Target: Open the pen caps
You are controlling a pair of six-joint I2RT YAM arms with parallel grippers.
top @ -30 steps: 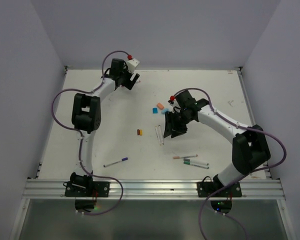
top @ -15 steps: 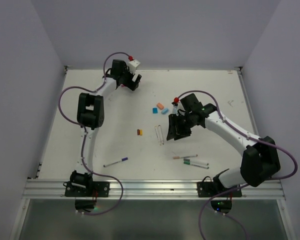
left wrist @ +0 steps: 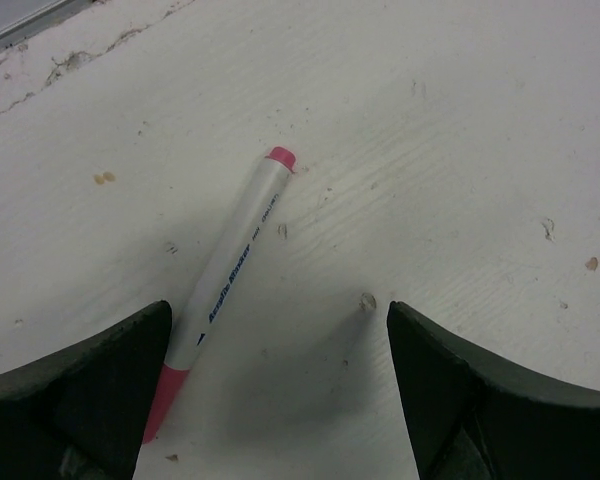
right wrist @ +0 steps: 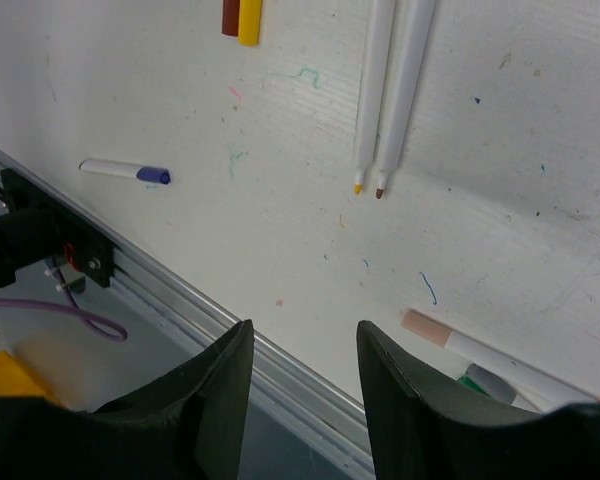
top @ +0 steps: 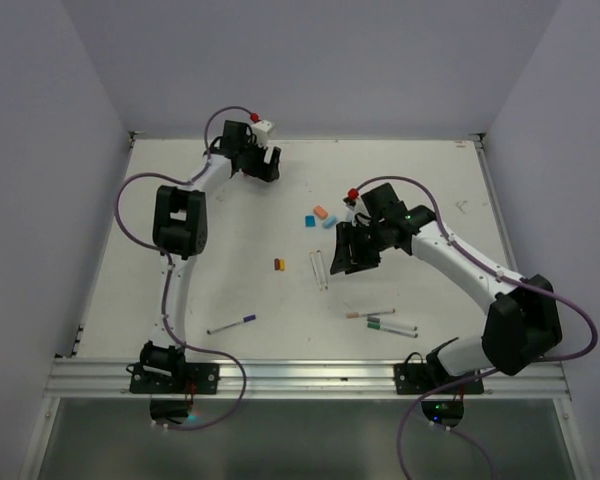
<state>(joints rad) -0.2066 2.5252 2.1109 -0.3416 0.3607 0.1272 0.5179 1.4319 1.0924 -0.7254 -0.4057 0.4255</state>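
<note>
The left gripper (left wrist: pixel 278 322) hangs low over the far left part of the table (left wrist: pixel 460 150), its jaws spread about as wide as they go and holding nothing. Below it lies a pink pen (left wrist: pixel 235 260), slanting away from the gripper. Its pink cap (left wrist: pixel 160 405) sits right against 1 finger (left wrist: pixel 80 385), partly under the tip, while the other finger (left wrist: pixel 500 390) stands well apart from it. The small pink plug (left wrist: pixel 281 157) at the pen's far end looks like the tail of the barrel. So the cap is judged to be the longer pink piece nearest the gripper.

The right gripper (right wrist: pixel 302 340) hovers near the middle of the table, jaws about half open and empty. Just ahead of it lie 2 bare pens (right wrist: pixel 390 90) side by side. A yellow cap (right wrist: pixel 249 20) and a dark red cap (right wrist: pixel 230 15) lie touching each other, further ahead and off to 1 side.

The step in hand looks like picking up the pink pen. To do it well, the left gripper should:
- shift sideways until the barrel is centred between its fingers;
- turn so the fingers cross the barrel squarely;
- close on the white part, well forward of the cap.

That leaves the cap free for the right gripper to pull straight off along the pen's line. Closing from the present position would risk pinching the cap or rolling the pen away.
</note>
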